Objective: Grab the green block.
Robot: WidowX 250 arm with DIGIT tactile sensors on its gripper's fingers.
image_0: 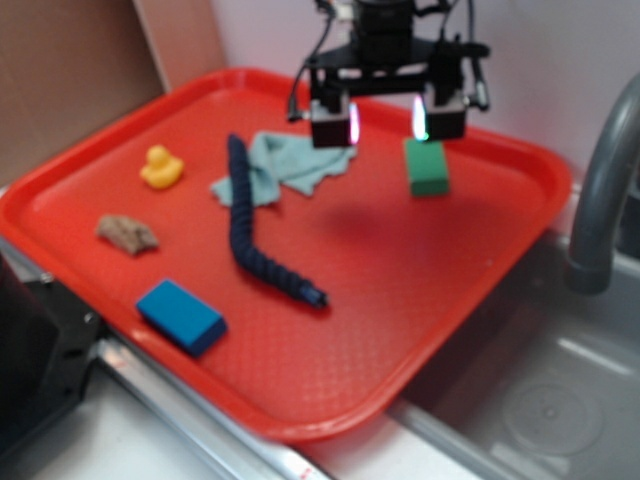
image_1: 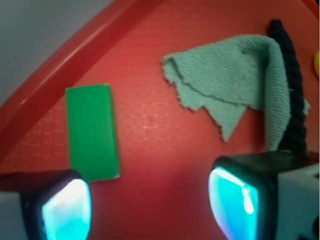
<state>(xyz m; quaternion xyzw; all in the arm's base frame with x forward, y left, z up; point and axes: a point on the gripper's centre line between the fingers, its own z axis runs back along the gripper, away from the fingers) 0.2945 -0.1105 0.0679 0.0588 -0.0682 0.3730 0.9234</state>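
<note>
The tool [image_0: 387,118] hangs spread wide and empty above the red tray [image_0: 520,215]; the green block [image_0: 427,167] lies under one finger, not centred. Dropping now could land that finger on it, knocking it aside.

Exterior cam high, angled down over whole red tray [image_0: 500,250]; wrist cam close, straight down; shared: tray's far part.

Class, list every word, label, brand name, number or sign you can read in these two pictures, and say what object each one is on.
None: no readable text shows in either view.
The green block, blue block, yellow duck, cloth and red tray all look plain.
The claw carries no legible marking; the pictures are somewhat blurred.
</note>
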